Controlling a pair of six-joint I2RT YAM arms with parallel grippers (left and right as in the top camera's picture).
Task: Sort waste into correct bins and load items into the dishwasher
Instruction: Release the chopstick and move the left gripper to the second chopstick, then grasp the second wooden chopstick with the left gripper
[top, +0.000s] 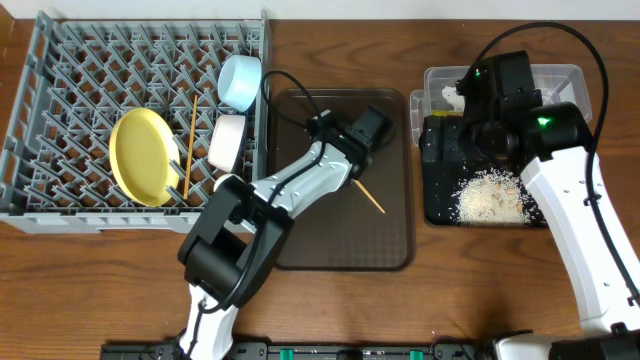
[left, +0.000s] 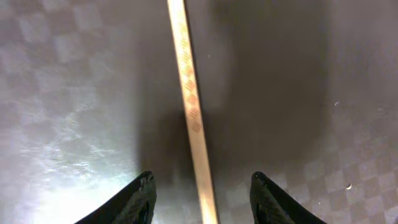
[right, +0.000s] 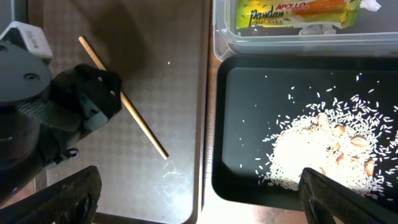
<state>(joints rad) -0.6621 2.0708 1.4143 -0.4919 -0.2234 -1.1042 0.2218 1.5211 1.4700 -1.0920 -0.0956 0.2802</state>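
Note:
My left gripper (left: 202, 186) is open low over the brown serving tray (top: 385, 245), its fingers on either side of a wooden chopstick (left: 193, 112) lying flat on it. The other chopstick (top: 190, 140) lies in the grey dish rack (top: 60, 60) with the yellow plate (top: 140, 155), the light-blue bowl (top: 240, 80) and a white bowl or cup (top: 228, 142). My right gripper (right: 199, 186) is open and empty above the gap between the brown tray and the black tray (right: 249, 124), which holds the rice scraps (right: 323, 149). The snack wrapper (right: 298, 15) and the tissue (top: 450, 97) lie in the clear tub (top: 570, 75).
The rack's right wall stands close to the brown tray's left edge. The clear tub sits directly behind the black tray at the right. The left arm's cable loops over the brown tray's back left corner. Bare wooden table (top: 460, 290) runs along the front.

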